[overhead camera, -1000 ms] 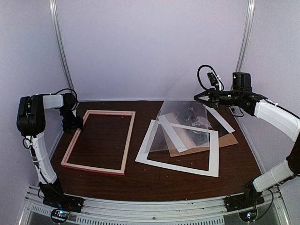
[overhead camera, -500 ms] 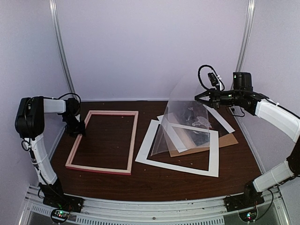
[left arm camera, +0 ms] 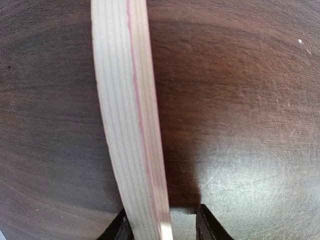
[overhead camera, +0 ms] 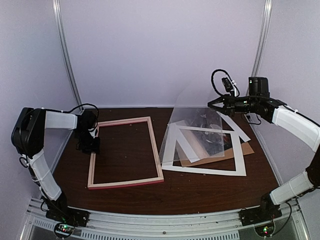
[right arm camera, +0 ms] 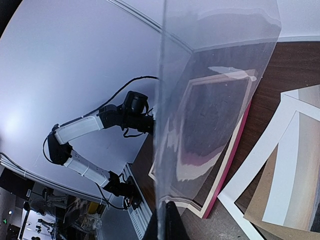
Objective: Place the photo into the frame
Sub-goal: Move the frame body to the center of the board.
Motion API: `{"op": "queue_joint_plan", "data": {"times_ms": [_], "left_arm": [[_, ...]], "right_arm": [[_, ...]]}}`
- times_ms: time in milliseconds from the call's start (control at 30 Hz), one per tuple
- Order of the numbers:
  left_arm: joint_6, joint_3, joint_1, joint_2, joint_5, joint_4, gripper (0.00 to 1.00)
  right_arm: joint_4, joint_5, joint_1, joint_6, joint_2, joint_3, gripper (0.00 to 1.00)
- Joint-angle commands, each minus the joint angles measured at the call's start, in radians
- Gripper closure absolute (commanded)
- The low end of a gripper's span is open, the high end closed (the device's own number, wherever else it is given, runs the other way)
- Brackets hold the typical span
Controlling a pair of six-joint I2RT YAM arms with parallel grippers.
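Looking at where everything sits, we're basically at the "get the frame lined up" stage. The left gripper [overhead camera: 91, 145] is down at the left bar of the frame [overhead camera: 122, 121]. In the wrist view its fingers [left arm camera: 119, 229] straddle that bar: one is right against the wood and there's a sliver of gap at the other, so we'd call the jaws apart rather than properly clamped. The frame lies flat on the table [overhead camera: 200, 195], left of centre, with its long axis running near to far and leaning a bit to the left at the far end.

What matters next is that the photo [overhead camera: 214, 144] is off to the right of the frame, well apart from the left gripper. It lies on the brown backing board [overhead camera: 240, 150], partly under the white mat [overhead camera: 202, 170], and we can't really make out its long axis. The right arm is clearly nearer to it. But the right gripper [overhead camera: 220, 103] is pinched tight on the clear sheet [overhead camera: 192, 120], holding it up over that pile. So we reckon the sheet has to go somewhere before that arm can fetch the photo and carry it left.
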Motion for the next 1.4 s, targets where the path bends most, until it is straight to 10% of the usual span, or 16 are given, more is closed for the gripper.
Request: {"op": "queue_joint_plan", "data": {"times_ms": [0,667,1367], "left_arm": [[-0.015,-0.067,-0.045,0.006,-0.015,0.032,0.62],[0.017,-0.120,-0.169,-0.038,-0.057,-0.023,0.80],[-0.116,-0.153,-0.226,-0.200,0.095,-0.025,0.63]], "right_arm": [[0.012,0.014,-0.005,-0.013,-0.011,0.037,1.00],[-0.024,0.029,-0.006,-0.026,0.011,0.060,1.00],[-0.018,0.097,0.090,0.006,0.085,0.137,1.00]]}}
